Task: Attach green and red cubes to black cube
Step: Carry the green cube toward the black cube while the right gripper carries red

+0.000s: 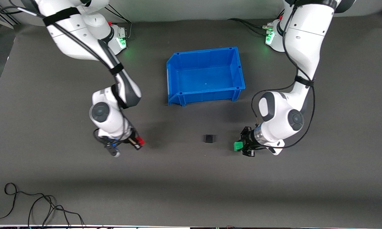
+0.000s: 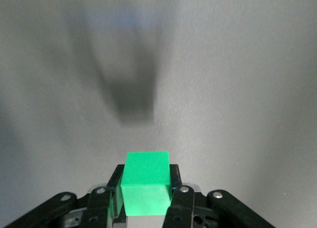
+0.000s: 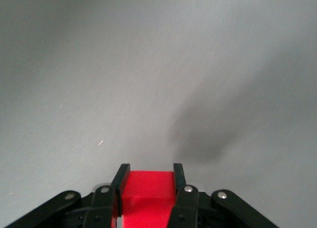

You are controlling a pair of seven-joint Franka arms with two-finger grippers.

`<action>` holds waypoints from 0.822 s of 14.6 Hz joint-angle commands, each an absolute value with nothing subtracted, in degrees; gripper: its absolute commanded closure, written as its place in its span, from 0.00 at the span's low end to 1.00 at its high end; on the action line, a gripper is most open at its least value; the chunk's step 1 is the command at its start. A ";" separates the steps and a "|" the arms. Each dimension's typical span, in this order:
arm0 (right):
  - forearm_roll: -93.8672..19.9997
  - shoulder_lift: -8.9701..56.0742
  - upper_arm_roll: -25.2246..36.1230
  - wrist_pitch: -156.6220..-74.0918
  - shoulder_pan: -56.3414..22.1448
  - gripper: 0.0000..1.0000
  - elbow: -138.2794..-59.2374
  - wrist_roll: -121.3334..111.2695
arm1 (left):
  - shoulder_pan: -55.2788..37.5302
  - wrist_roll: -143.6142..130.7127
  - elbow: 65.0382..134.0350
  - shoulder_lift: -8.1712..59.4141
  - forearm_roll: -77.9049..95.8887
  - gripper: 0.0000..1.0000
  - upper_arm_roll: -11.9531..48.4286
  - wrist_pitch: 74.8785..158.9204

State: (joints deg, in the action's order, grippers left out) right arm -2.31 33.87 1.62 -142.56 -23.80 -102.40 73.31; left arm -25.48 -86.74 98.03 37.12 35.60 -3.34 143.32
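Observation:
The black cube (image 1: 209, 138) sits alone on the dark table mat, between the two grippers. My left gripper (image 1: 241, 146) is shut on the green cube (image 1: 238, 145) and holds it beside the black cube, toward the left arm's end. In the left wrist view the green cube (image 2: 146, 183) sits between the fingers (image 2: 176, 181). My right gripper (image 1: 138, 142) is shut on the red cube (image 1: 140, 141), toward the right arm's end of the table. In the right wrist view the red cube (image 3: 147, 193) is clamped between the fingers (image 3: 120, 178). The black cube shows in neither wrist view.
A blue bin (image 1: 237, 68) stands empty farther from the front camera than the black cube, between the arm bases. A loose black cable (image 1: 35, 206) lies near the table's front edge at the right arm's end.

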 commanded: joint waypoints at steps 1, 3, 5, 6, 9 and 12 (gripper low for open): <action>-3.16 37.96 2.28 -139.66 -26.71 1.00 -95.37 83.46 | -27.77 -89.38 96.42 38.58 36.03 0.76 -4.39 144.49; -3.25 39.72 2.29 -138.26 -28.82 1.00 -92.48 90.40 | -28.56 -90.70 96.42 38.93 35.69 0.76 -4.39 145.81; -3.16 42.00 2.20 -134.67 -30.58 1.00 -87.39 97.44 | -29.44 -90.79 96.42 39.46 35.86 0.76 -4.39 146.16; -3.25 43.40 2.20 -132.56 -31.54 1.00 -84.49 99.99 | -29.62 -90.79 96.42 39.55 35.86 0.76 -4.39 146.16; -3.25 47.54 2.20 -129.29 -33.48 1.00 -77.71 108.42 | -30.06 -90.97 96.59 39.73 35.86 0.76 -4.39 146.25; -2.99 51.23 2.20 -129.29 -37.08 1.00 -73.85 119.24 | -30.85 -91.58 96.94 40.25 35.86 0.75 -4.40 146.25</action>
